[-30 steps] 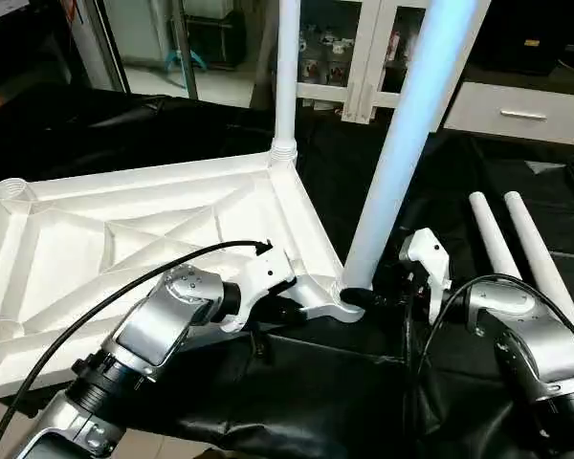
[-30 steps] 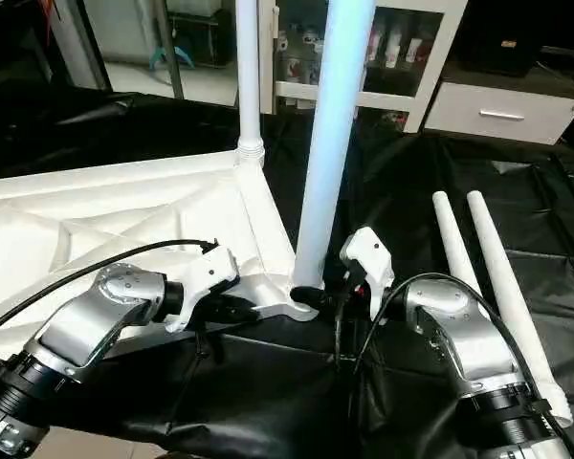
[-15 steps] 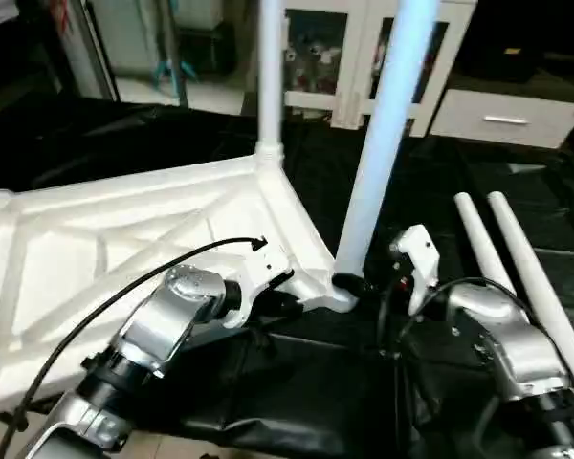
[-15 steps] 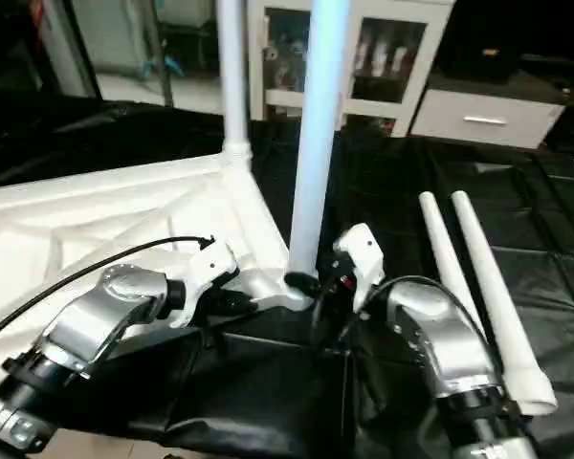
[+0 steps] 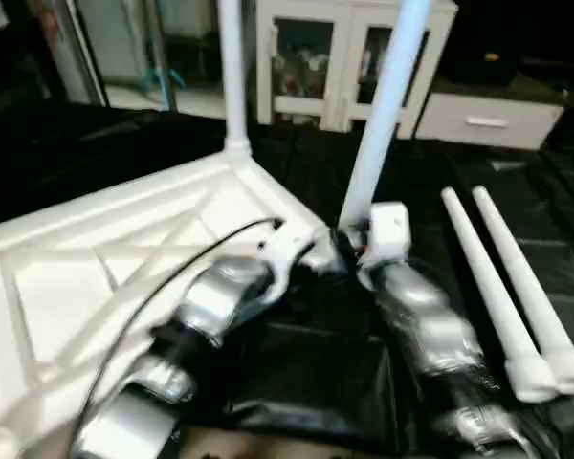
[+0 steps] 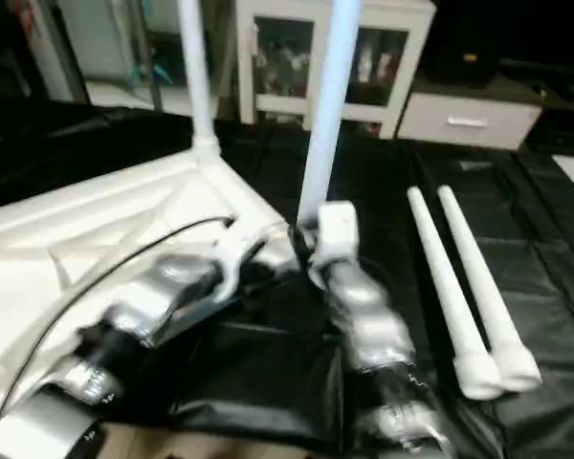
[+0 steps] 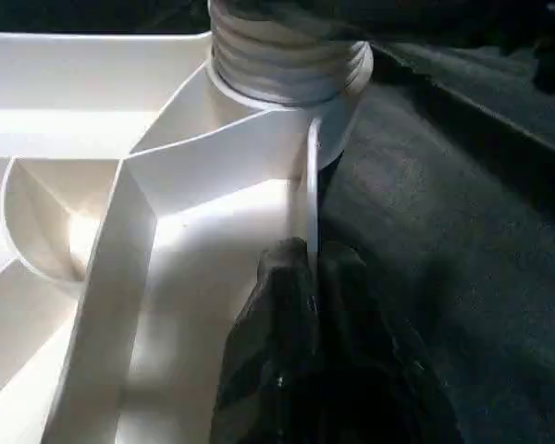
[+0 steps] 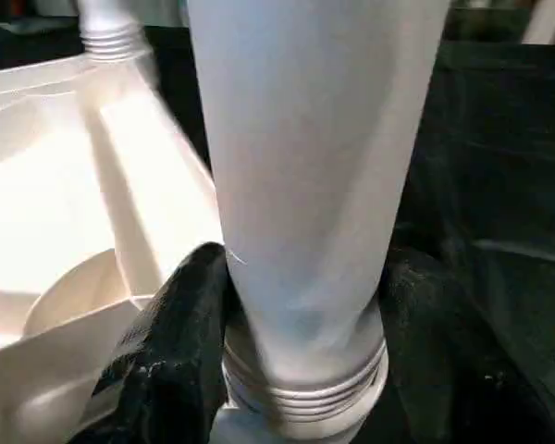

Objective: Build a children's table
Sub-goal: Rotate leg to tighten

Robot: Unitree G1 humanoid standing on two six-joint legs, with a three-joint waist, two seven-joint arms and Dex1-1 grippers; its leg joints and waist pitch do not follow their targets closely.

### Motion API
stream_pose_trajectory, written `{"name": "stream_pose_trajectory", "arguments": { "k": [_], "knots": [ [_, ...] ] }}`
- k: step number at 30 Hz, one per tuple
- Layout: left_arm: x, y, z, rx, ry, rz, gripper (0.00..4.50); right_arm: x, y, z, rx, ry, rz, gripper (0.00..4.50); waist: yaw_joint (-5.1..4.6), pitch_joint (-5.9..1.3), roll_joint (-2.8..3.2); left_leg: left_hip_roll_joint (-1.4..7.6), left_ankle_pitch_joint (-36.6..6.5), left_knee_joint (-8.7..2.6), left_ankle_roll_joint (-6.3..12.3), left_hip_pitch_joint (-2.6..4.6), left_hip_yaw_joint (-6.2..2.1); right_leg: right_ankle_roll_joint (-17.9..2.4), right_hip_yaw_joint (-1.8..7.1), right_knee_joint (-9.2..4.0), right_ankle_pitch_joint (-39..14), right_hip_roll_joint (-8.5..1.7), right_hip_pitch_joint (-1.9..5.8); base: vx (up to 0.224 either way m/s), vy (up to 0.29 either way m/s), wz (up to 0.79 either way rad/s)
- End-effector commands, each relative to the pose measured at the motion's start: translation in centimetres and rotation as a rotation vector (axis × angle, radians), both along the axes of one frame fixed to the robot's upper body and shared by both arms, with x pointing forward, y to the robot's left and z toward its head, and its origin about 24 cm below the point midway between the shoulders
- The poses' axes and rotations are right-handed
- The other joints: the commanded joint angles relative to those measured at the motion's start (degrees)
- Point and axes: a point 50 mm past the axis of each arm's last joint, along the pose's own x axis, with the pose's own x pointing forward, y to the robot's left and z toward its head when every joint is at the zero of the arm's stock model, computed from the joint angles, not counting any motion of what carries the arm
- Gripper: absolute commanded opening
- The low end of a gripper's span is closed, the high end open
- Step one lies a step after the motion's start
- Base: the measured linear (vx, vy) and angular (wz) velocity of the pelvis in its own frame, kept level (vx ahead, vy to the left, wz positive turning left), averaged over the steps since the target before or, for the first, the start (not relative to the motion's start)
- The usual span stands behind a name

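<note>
The white tabletop [image 5: 124, 258] lies upside down on the black surface [image 5: 297, 373], and the near leg [image 5: 378, 124] stands straight up from its near corner socket, long way pointing up. The right end effector [image 8: 296, 351] sits right at the bottom of that leg with a finger on each side, closed around it, so it is the nearer arm. The left end effector [image 7: 305, 305] is pinched shut on the tabletop's thin edge wall just beside that same corner, while two more legs [image 5: 502, 277] lie flat off to the right of the tabletop.
</note>
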Motion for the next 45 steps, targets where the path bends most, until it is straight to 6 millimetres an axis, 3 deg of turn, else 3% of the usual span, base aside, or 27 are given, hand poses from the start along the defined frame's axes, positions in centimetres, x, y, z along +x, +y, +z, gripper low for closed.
{"name": "stream_pose_trajectory", "arguments": {
  "k": [1,3,5,6,8,9,10,11,12,13,14,15,16,17,18,19,20,21,24,25,28,31,33,37,41,44,45],
  "knots": [
    [1.0,0.1,0.7,0.018,-0.059,0.052,0.00,-1.4,-0.8,-3.9,-0.015,0.189,-0.122,2.06,-1.08,-1.94,1.23,3.52,-45.2,-7.70,-5.03,2.22,-2.84,-3.5,-0.01,-3.73,-27.9,-2.10,0.02,0.000,0.000,0.00],
    [1.0,0.0,0.7,0.014,-0.061,0.045,0.00,-1.2,-0.6,-3.6,0.012,0.169,-0.128,2.06,-1.00,-1.72,1.17,3.08,-46.3,-7.49,-4.96,2.85,-2.22,-3.2,-0.08,-4.24,-30.7,-2.26,-0.73,0.000,0.000,0.00],
    [1.0,0.0,0.7,0.014,-0.063,0.035,0.00,-1.0,-0.2,-3.1,0.040,0.135,-0.109,2.06,-1.15,-1.69,1.19,2.86,-45.8,-7.12,-4.68,2.98,-2.30,-2.4,-0.49,-4.77,-33.6,-2.56,-0.75,0.000,0.000,0.00],
    [1.0,0.1,0.6,0.015,-0.062,0.028,0.00,-0.8,0.0,-2.7,0.046,0.095,-0.091,2.06,-1.15,-1.59,1.63,2.84,-45.6,-7.12,-4.45,2.85,-2.34,-1.5,-0.83,-4.99,-35.1,-2.57,-0.55,0.000,0.000,0.00],
    [1.0,0.2,0.5,0.017,-0.061,0.018,0.00,-0.7,0.1,-2.3,0.051,0.066,-0.071,2.06,-1.05,-1.48,1.52,3.24,-45.9,-7.84,-4.16,2.22,-2.20,-1.2,-1.30,-4.32,-34.2,-2.26,0.22,0.000,0.000,0.00],
    [1.0,0.2,0.4,0.019,-0.059,0.011,0.00,-0.6,0.1,-2.0,0.056,0.042,-0.070,2.06,-0.64,-1.45,1.65,3.90,-46.8,-9.21,-4.26,1.03,-2.01,-1.5,-0.90,-2.32,-31.9,-2.16,1.37,0.000,0.000,0.00],
    [0.9,0.3,0.3,0.022,-0.058,0.002,0.00,-0.5,-0.1,-1.6,0.063,0.011,-0.061,2.06,0.13,-1.75,1.85,3.83,-45.7,-9.41,-4.71,1.38,-1.43,-2.5,0.54,-1.80,-30.7,-2.52,0.86,0.000,0.000,0.00],
    [0.9,0.3,0.3,0.022,-0.058,0.002,0.00,-0.5,-0.1,-1.5,0.064,0.010,-0.061,2.41,0.03,-1.84,1.06,2.96,-43.6,-7.95,-4.45,2.61,-1.12,-2.5,0.75,-3.71,-33.8,-3.03,-0.77,-0.001,-0.057,0.17],
    [0.9,0.3,0.2,0.023,-0.057,-0.005,0.00,-0.5,-0.2,-1.1,0.084,-0.012,-0.050,2.76,-0.21,-2.03,0.31,1.05,-35.7,-3.91,-2.58,4.48,-0.96,-1.5,0.11,-7.25,-42.4,-5.00,-2.96,0.000,0.000,0.00],
    [0.9,0.4,0.2,0.024,-0.056,-0.009,0.00,-0.5,-0.2,-0.7,0.099,-0.033,-0.035,2.76,-0.14,-1.70,0.37,1.01,-28.7,-3.43,-0.23,2.65,-1.44,0.0,-0.65,-8.07,-46.3,-5.97,-1.13,0.000,0.000,0.00],
    [0.9,0.4,0.1,0.026,-0.057,-0.016,0.00,-0.5,-0.3,-0.4,0.097,-0.055,-0.023,2.83,-0.15,-1.60,0.71,1.31,-27.7,-3.77,0.13,1.99,-1.73,0.9,-1.33,-8.10,-46.4,-5.77,-0.41,0.000,0.000,0.00],
    [0.8,0.5,0.1,0.028,-0.057,-0.021,0.00,-0.6,-0.4,-0.1,0.092,-0.071,-0.010,2.95,-0.84,-1.75,1.89,3.33,-32.7,-6.34,-1.30,0.13,-3.19,1.1,-2.30,-5.64,-37.4,-4.47,1.84,0.065,0.020,-0.18],
    [0.8,0.5,0.0,0.029,-0.057,-0.023,0.00,-0.7,-0.4,0.2,0.095,-0.080,0.020,3.08,-0.75,-1.94,2.40,4.11,-35.6,-7.27,-2.28,-0.19,-3.62,0.3,-1.97,-4.45,-32.8,-4.14,2.47,0.065,0.020,-0.18],
    [0.8,0.6,0.0,0.031,-0.055,-0.033,0.00,-1.0,-0.7,0.5,0.096,-0.094,0.051,3.17,-0.79,-2.08,2.25,4.80,-39.2,-8.41,-3.48,-0.08,-3.80,-2.3,-0.87,-2.67,-23.8,-3.71,2.45,0.059,0.038,-0.11],
    [0.7,0.6,0.0,0.031,-0.053,-0.039,0.00,-1.4,-1.0,0.8,0.091,-0.105,0.097,3.20,-0.52,-2.05,1.62,3.90,-38.3,-7.73,-4.03,0.82,-3.07,-4.5,-0.10,-3.58,-22.8,-4.21,1.04,0.000,0.000,0.00],
    [0.7,0.6,0.0,0.031,-0.053,-0.039,0.00,-1.4,-1.0,0.8,0.091,-0.105,0.097,3.24,-0.52,-2.05,1.62,3.90,-38.3,-7.73,-4.03,0.82,-3.07,-4.5,-0.10,-3.58,-22.8,-4.21,1.04,0.000,0.000,0.00],
    [0.7,0.7,-0.1,0.033,-0.052,-0.049,0.00,-1.8,-1.4,0.9,0.086,-0.112,0.145,3.24,-0.13,-1.96,0.82,2.62,-32.0,-6.18,-1.93,0.88,-2.20,-5.6,0.37,-4.92,-29.9,-5.26,0.16,0.000,0.000,0.00],
    [0.6,0.8,-0.2,0.035,-0.048,-0.062,0.00,-2.5,-2.3,1.0,0.073,-0.111,0.203,3.24,0.16,-1.95,0.58,2.56,-27.4,-5.87,-0.11,0.01,-2.11,-4.5,0.41,-5.02,-32.6,-5.54,0.91,0.000,0.000,0.00],
    [0.3,0.9,-0.3,0.034,-0.039,-0.090,0.00,-3.7,-4.2,1.0,0.041,-0.101,0.305,3.24,0.73,-2.13,0.79,3.25,-23.8,-6.00,0.85,-0.25,-2.11,-4.1,0.75,-4.69,-31.1,-5.42,1.00,0.000,0.000,0.00],
    [0.3,0.9,-0.3,0.033,-0.037,-0.093,0.00,-3.9,-4.6,1.1,0.035,-0.098,0.326,3.24,0.89,-2.24,1.09,3.36,-23.5,-6.09,0.81,-0.14,-2.06,-4.4,0.81,-4.51,-29.6,-5.30,0.96,0.000,0.000,0.00],
    [0.2,0.9,-0.4,0.036,-0.034,-0.110,0.00,-4.6,-5.9,1.2,0.022,-0.081,0.384,3.24,1.03,-2.42,0.88,3.42,-21.6,-6.09,1.46,-0.62,-1.81,-7.2,1.00,-3.73,-23.9,-5.03,1.25,0.000,0.000,0.00],
    [0.0,1.0,-0.5,0.040,-0.034,-0.138,0.00,-6.3,-8.0,1.1,-0.024,-0.020,0.522,3.24,1.63,-2.45,0.51,3.43,-20.0,-5.75,2.58,-0.42,-1.36,-7.9,1.42,-3.69,-23.8,-5.13,1.14,0.000,0.000,0.00],
    [-0.1,1.0,-0.5,0.039,-0.036,-0.147,0.00,-6.7,-8.5,1.2,-0.026,-0.010,0.530,3.24,1.96,-2.43,0.03,3.19,-17.8,-5.40,3.53,-0.37,-0.88,-8.7,1.89,-3.54,-24.4,-4.98,0.79,0.000,0.000,0.00],
    [-0.2,1.1,-0.5,0.047,-0.060,-0.190,0.00,-6.8,-9.2,1.4,-0.023,-0.018,0.505,3.24,1.88,-2.53,0.04,3.25,-17.4,-5.41,3.65,-0.64,-1.15,-7.7,1.69,-3.40,-26.6,-4.86,1.04,0.000,0.000,0.00],
    [-0.3,0.2,0.5,0.026,-0.199,-0.314,0.00,-7.3,-8.7,1.7,-0.001,-0.025,0.537,3.24,2.18,-2.71,0.25,3.47,-16.5,-5.45,3.62,-0.39,-1.07,-7.7,1.91,-3.21,-24.6,-4.76,0.87,0.000,0.000,0.00],
    [0.4,-0.4,1.2,0.000,-0.263,-0.249,0.00,-7.4,-8.3,1.6,0.006,-0.024,0.554,3.24,2.96,-2.90,0.27,3.52,-15.2,-5.32,3.58,-0.11,-0.81,-8.7,2.05,-2.90,-22.1,-4.79,0.87,0.000,0.000,0.00],
    [0.7,-0.7,1.7,-0.046,-0.268,-0.211,0.28,-7.5,-8.1,1.5,0.007,-0.024,0.557,3.26,3.08,-2.89,0.07,3.56,-15.2,-5.35,3.51,-0.08,-0.67,-9.3,2.15,-2.65,-21.1,-4.72,0.79,0.000,0.000,0.00]
  ]
}}
